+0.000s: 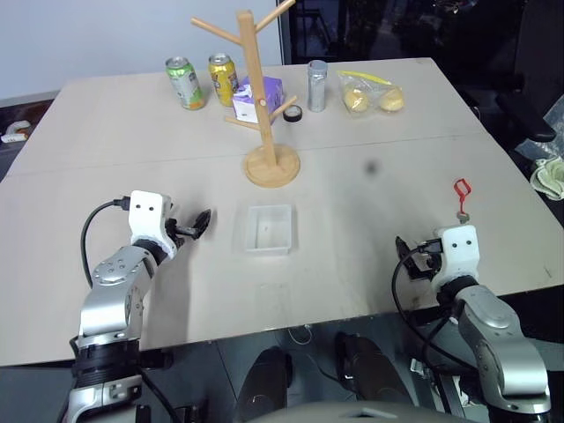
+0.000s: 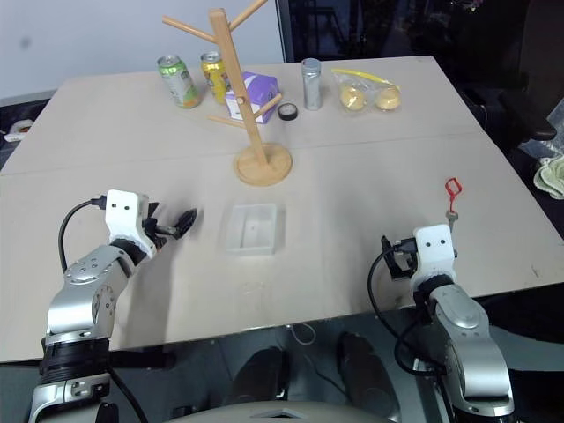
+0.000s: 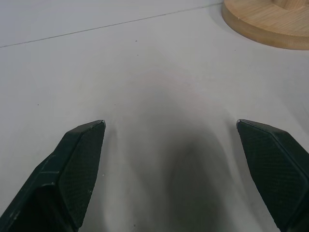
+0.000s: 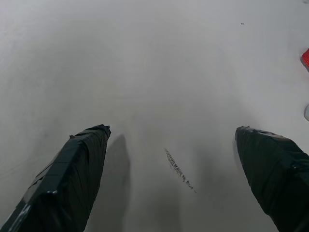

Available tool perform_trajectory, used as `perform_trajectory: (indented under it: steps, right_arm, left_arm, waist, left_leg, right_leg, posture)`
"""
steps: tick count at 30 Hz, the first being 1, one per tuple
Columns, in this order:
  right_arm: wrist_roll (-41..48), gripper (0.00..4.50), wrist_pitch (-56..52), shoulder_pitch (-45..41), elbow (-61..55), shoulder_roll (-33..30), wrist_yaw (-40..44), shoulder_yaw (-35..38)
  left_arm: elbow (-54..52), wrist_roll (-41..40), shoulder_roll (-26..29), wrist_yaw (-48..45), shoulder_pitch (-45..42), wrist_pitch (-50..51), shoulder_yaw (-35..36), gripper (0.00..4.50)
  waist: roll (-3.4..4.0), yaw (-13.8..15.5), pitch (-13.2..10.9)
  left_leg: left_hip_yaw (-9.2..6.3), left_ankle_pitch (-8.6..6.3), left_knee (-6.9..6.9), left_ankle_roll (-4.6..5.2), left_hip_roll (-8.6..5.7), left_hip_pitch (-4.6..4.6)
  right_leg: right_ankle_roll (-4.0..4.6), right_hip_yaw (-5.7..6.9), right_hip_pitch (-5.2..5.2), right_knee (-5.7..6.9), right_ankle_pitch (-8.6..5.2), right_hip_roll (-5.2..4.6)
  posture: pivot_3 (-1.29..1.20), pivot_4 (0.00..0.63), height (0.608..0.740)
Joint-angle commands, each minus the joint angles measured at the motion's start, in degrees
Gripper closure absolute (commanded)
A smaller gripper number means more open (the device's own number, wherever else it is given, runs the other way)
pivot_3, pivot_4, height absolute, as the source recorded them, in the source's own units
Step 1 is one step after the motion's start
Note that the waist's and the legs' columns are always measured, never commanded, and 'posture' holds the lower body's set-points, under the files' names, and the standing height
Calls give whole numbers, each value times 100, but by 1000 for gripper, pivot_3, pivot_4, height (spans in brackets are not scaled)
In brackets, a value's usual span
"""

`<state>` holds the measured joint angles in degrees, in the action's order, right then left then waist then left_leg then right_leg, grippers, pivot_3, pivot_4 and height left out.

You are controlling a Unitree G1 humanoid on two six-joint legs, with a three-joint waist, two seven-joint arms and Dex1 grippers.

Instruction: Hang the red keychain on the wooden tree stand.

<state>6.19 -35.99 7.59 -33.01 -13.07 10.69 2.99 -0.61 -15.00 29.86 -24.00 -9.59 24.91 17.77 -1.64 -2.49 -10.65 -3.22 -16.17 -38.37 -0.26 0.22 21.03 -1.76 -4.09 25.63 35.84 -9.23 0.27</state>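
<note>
The red keychain (image 1: 462, 188) lies flat on the table at the right, its short chain and small metal piece trailing toward me. My right gripper (image 4: 172, 129) hovers open just in front and slightly left of it, with bare table between the fingers; a sliver of red (image 4: 306, 58) shows at the edge of the right wrist view. The wooden tree stand (image 1: 262, 97) stands upright at the table's middle back on its round base (image 3: 270, 21), pegs bare. My left gripper (image 1: 192, 226) is open low over the table at the left, holding nothing.
A small clear plastic box (image 1: 269, 229) sits in front of the stand. Behind the stand are a green can (image 1: 186, 83), a yellow can (image 1: 223, 78), a purple carton (image 1: 258, 97), a silver can (image 1: 316, 85), a tape roll (image 1: 293, 113) and a bag of yellow items (image 1: 372, 95).
</note>
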Motion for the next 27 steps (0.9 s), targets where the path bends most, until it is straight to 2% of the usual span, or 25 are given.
perform_trajectory:
  steps: [1,6,10,13,16,20,27]
  right_arm:
    - [-63,49,108,-25,-322,-109,-22,62]
    - [-139,49,-70,-96,-812,-417,-51,423]
    - [-26,49,-601,-422,-1003,-532,-224,1052]
    - [157,49,-1072,-879,-738,-627,-200,1428]
    - [408,49,-1401,-1336,-124,-788,-29,1721]
    - [704,49,-1646,-1928,852,-1053,208,1932]
    - [865,49,-1350,-2481,2221,-1391,479,1965]
  left_arm:
    - [-241,-171,168,-83,-98,106,194,0]
    - [-524,-891,785,-978,-549,683,209,0]
    - [-980,-1558,1450,-2002,-1258,1362,-225,0]
    - [-1283,-1966,1642,-2738,-2040,1772,-863,0]
    - [-1266,-1952,1550,-3441,-2710,1676,-1628,0]
    - [-809,-1563,1133,-4043,-3383,1133,-2466,0]
    - [-81,-1099,535,-4494,-3868,455,-3025,0]
  waist:
    - [0,0,0]
    - [-1,7,-1]
    - [-1,8,-1]
    - [-1,8,-1]
    - [-1,-2,-1]
    - [2,-38,-3]
    - [3,-97,-3]
  left_leg:
    - [0,0,0,0,0,0]
    - [-3,0,-2,0,0,3]
    - [-4,0,-2,0,-1,7]
    - [-3,0,-9,0,-5,11]
    - [1,0,-8,0,-7,7]
    - [6,0,4,1,-4,5]
    - [5,0,3,2,-2,6]
  right_leg:
    - [0,0,0,0,0,0]
    - [0,3,1,0,0,1]
    - [0,4,1,-3,0,0]
    - [-1,3,0,-3,0,-3]
    - [-1,-1,-3,-4,0,-3]
    - [0,-9,1,-4,0,5]
    - [-1,-15,1,-1,1,12]
  posture:
    - [0,150,740]
    - [0,150,740]
    - [0,150,740]
    - [0,150,740]
    - [0,150,740]
    - [0,150,740]
    - [0,150,740]
